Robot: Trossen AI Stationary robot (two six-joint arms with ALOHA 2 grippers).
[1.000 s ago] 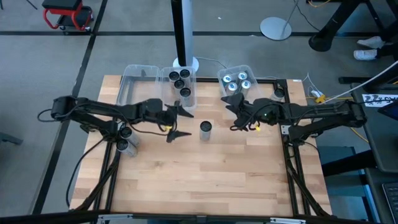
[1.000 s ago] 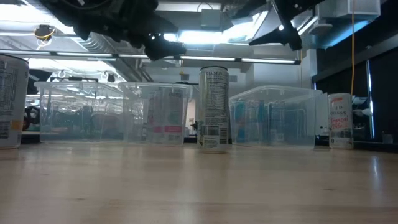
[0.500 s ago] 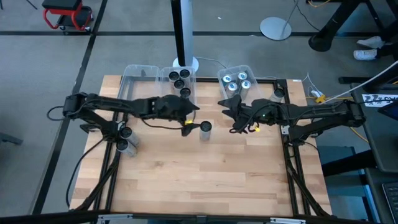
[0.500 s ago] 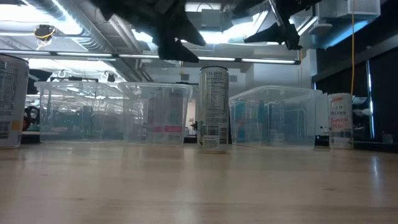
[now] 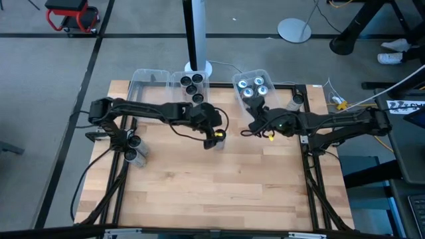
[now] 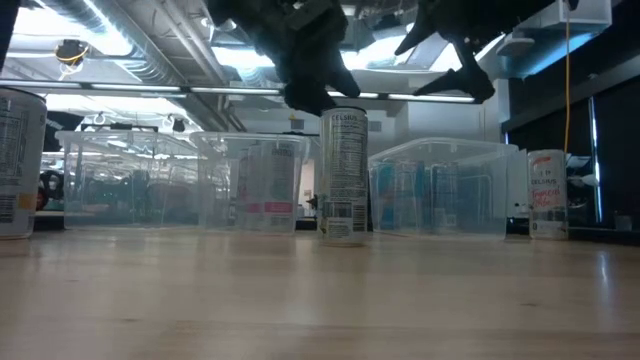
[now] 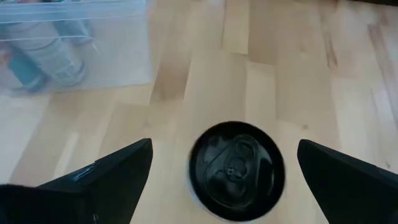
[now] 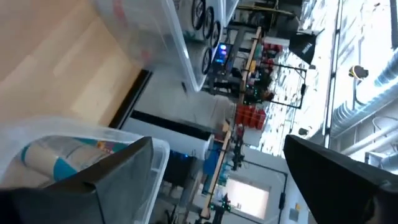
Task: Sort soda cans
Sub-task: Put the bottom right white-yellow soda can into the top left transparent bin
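One black-topped can [image 7: 236, 169] centred under left gripper [image 7: 224, 171], fingers apart. Straight descent advised, closing evenly around can. Right gripper [image 5: 251, 127] parked near bin [image 5: 237, 84], fingers apart.

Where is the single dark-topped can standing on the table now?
In the high view, the can stands mid-table before the bins, directly under the open left gripper.

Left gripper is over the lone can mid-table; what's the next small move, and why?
Probably lower the left gripper straight down around the dark-topped can. Its jaws are open and sit above the can, one on each side of its top, and the can stands upright and alone on the table. The right gripper waits near the bin of silver cans.
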